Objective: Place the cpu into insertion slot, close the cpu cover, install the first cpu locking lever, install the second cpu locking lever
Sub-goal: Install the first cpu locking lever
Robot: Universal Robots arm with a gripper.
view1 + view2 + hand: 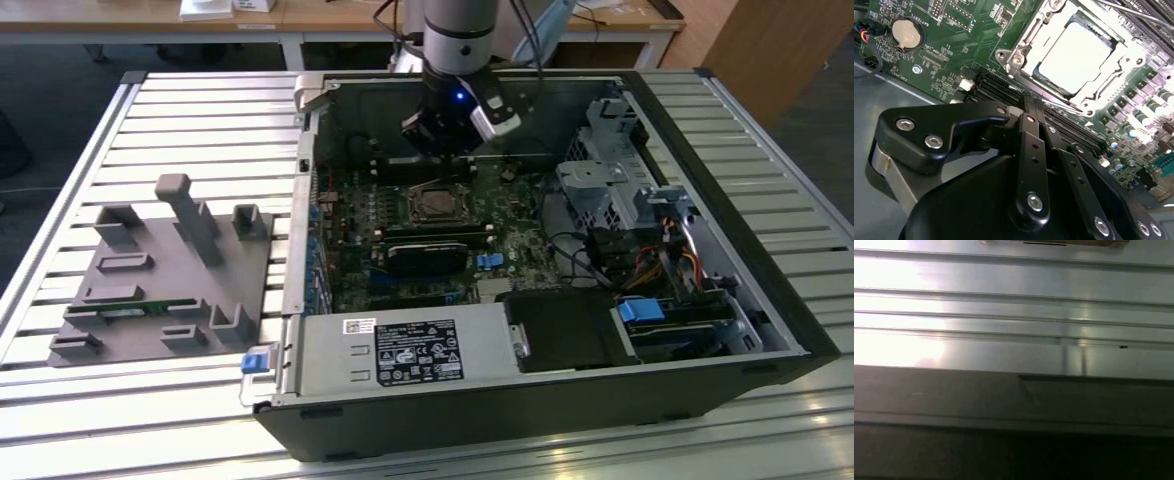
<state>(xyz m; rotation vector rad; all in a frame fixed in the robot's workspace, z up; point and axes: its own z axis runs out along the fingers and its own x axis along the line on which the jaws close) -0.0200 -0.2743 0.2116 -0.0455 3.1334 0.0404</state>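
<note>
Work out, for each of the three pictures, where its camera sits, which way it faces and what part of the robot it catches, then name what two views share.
Exterior view: off the arm, looking down on the open computer case, the arm and gripper over the motherboard.
Second wrist view: on the arm, looking past the black gripper at the cpu under its cpu cover.
First wrist view: on the arm, facing ribbed metal slats; no robot part visible.
Shared: the exterior and second wrist views both show the insertion slot.

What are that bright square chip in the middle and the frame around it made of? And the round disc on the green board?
The cpu looks like bare metal with a smooth silvery top that glares white. The cpu cover around it seems to be stamped, shiny steel-like sheet. The round disc looks like a polished metal coin cell battery.
</note>
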